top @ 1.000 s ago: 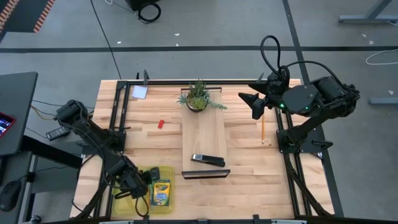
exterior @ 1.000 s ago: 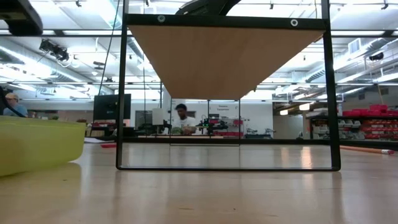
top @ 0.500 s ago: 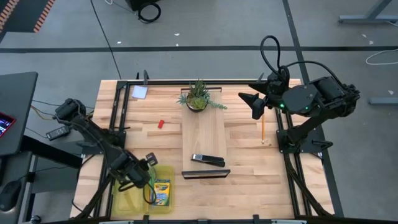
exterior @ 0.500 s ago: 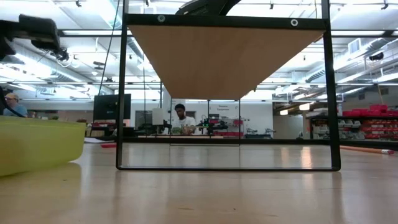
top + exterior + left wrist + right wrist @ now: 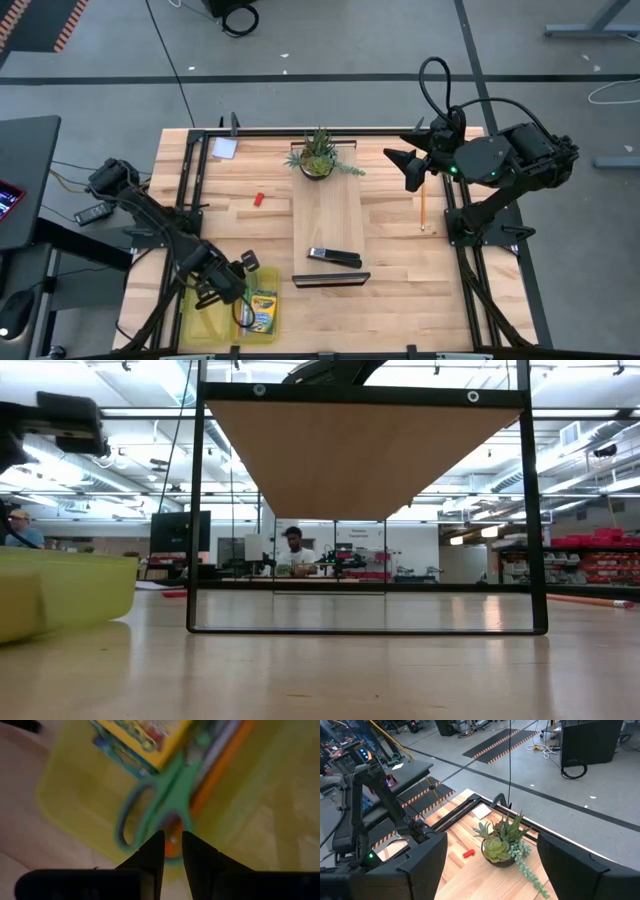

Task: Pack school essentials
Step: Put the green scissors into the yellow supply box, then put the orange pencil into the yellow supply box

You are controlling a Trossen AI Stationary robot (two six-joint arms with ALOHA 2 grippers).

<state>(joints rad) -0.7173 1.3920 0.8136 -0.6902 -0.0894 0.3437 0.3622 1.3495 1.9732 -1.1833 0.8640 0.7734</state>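
A yellow-green tray (image 5: 203, 322) sits at the table's near left corner. In it lie the crayon box (image 5: 260, 311), the green-handled scissors (image 5: 159, 806) and the orange pen (image 5: 220, 766). My left gripper (image 5: 228, 284) hovers over the tray's far part. Its fingers (image 5: 172, 836) stand a narrow gap apart above the scissors' handle loops and hold nothing. My right gripper (image 5: 408, 170) waits wide open at the far right. The thin pencil (image 5: 422, 208) lies just near of it. The red eraser (image 5: 257, 199) and the pale note pad (image 5: 224, 148) rest on the left half of the table.
A potted plant (image 5: 318, 155) stands at the far end of a raised wooden board (image 5: 328, 215) in the table's middle. A black stapler-like bar (image 5: 333, 257) lies on the board's near end. The board's black frame (image 5: 365, 628) fills the low view. People sit in the room beyond.
My left gripper has moved a little toward the table's far edge. The scissors, pen and crayon box stay in the tray. My right arm has kept still.
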